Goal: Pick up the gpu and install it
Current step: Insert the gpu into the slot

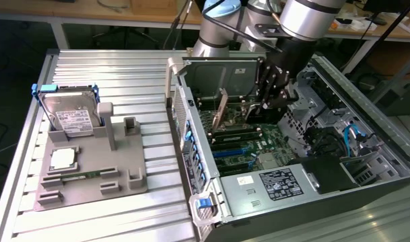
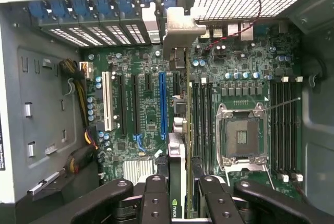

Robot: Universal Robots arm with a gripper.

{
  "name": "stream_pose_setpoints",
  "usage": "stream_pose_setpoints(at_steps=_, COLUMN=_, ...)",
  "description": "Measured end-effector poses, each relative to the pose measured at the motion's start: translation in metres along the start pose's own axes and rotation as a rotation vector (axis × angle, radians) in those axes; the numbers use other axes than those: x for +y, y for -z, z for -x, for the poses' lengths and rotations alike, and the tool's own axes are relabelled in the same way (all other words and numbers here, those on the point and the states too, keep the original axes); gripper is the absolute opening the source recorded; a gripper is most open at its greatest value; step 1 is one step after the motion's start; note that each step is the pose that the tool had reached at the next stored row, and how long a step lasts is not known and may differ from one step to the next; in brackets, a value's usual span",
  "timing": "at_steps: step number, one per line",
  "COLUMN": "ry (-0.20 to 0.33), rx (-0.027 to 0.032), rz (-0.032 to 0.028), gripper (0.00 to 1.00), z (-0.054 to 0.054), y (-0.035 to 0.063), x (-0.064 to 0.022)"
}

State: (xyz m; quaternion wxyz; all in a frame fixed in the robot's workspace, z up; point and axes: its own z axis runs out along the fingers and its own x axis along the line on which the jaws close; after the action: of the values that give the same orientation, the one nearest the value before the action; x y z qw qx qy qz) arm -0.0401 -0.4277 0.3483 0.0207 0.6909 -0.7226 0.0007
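The gpu stands edge-on between my fingers, and its silver end bracket reaches the slotted rear wall of the open PC case. My gripper is shut on the card's upper edge. The card hangs over the motherboard, just beside the long blue expansion slot. Whether it touches a slot I cannot tell. In the exterior view my gripper is down inside the case, with the gpu upright near the rear wall.
The empty CPU socket and black memory slots lie beside the card. Yellow-black cables run along the case wall. A grey fixture outside the case holds a hard drive, a processor and a memory stick.
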Motion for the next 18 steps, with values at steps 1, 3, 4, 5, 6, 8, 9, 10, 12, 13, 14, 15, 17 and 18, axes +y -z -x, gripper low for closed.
stream_pose_setpoints(at_steps=1, ry=0.0, rx=-0.0001, rz=-0.0002, gripper=0.27, z=0.0, y=-0.003, x=0.0001)
stream_pose_setpoints(at_steps=3, ry=0.0, rx=-0.0001, rz=-0.0012, gripper=0.27, z=0.0, y=-0.009, x=0.0005)
stream_pose_setpoints(at_steps=4, ry=0.0, rx=0.0004, rz=-0.0014, gripper=0.27, z=0.0, y=-0.0121, x=0.0011)
stream_pose_setpoints(at_steps=5, ry=0.0, rx=0.0078, rz=-0.0017, gripper=0.27, z=0.0, y=-0.0124, x=0.001)
stream_pose_setpoints(at_steps=6, ry=0.0, rx=0.008, rz=-0.0016, gripper=0.27, z=0.0, y=-0.0124, x=0.0011)
stream_pose_setpoints(at_steps=8, ry=0.0, rx=0.0078, rz=-0.0017, gripper=0.27, z=0.0, y=-0.0134, x=0.0011)
stream_pose_setpoints(at_steps=9, ry=0.0, rx=0.0081, rz=-0.0017, gripper=0.27, z=0.0, y=-0.0143, x=0.0012)
stream_pose_setpoints(at_steps=10, ry=0.0, rx=0.0082, rz=-0.0016, gripper=0.27, z=-0.002, y=-0.0167, x=0.0013)
stream_pose_setpoints(at_steps=12, ry=0.0, rx=0.0079, rz=-0.0017, gripper=0.27, z=-0.004, y=-0.0195, x=0.0017)
stream_pose_setpoints(at_steps=13, ry=0.0, rx=0.0067, rz=-0.0016, gripper=0.27, z=-0.005, y=-0.0208, x=0.0019)
stream_pose_setpoints(at_steps=14, ry=0.0, rx=0.0052, rz=-0.0017, gripper=0.27, z=-0.007, y=-0.0222, x=0.0019)
stream_pose_setpoints(at_steps=15, ry=0.0, rx=0.0041, rz=-0.0017, gripper=0.27, z=-0.009, y=-0.0234, x=0.0019)
stream_pose_setpoints(at_steps=17, ry=0.0, rx=0.0038, rz=-0.0017, gripper=0.27, z=-0.01, y=-0.0249, x=0.0019)
stream_pose_setpoints(at_steps=18, ry=0.0, rx=0.0039, rz=-0.0016, gripper=0.27, z=-0.01, y=-0.0249, x=0.0019)
